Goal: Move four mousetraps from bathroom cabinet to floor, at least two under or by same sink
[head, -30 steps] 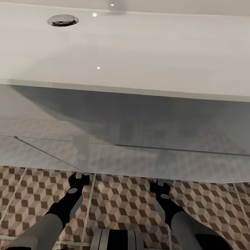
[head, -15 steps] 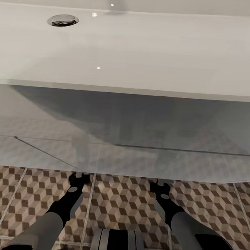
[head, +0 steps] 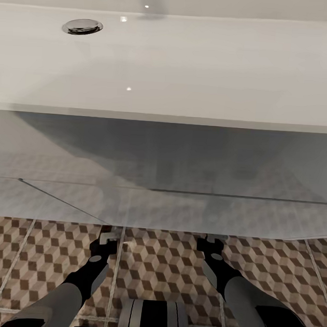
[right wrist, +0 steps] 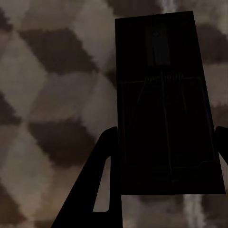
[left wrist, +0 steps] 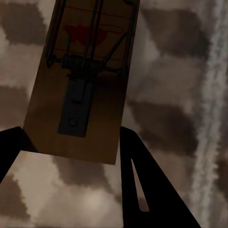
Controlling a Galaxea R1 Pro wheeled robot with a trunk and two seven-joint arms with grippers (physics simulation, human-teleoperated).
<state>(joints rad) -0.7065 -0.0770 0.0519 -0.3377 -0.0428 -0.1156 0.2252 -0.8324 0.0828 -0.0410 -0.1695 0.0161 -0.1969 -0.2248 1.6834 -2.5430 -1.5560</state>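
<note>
Placement was in hand: left gripper (left wrist: 71, 142) and right gripper (right wrist: 166, 152) each clasped a mousetrap (left wrist: 80, 80) at the sink (head: 169, 67) front edge, needing lowering and release onto the bathroom floor (head: 167, 265).

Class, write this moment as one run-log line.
left gripper: shut on mousetrap | right gripper: shut on second mousetrap | both low over bathroom floor, by sink
</note>
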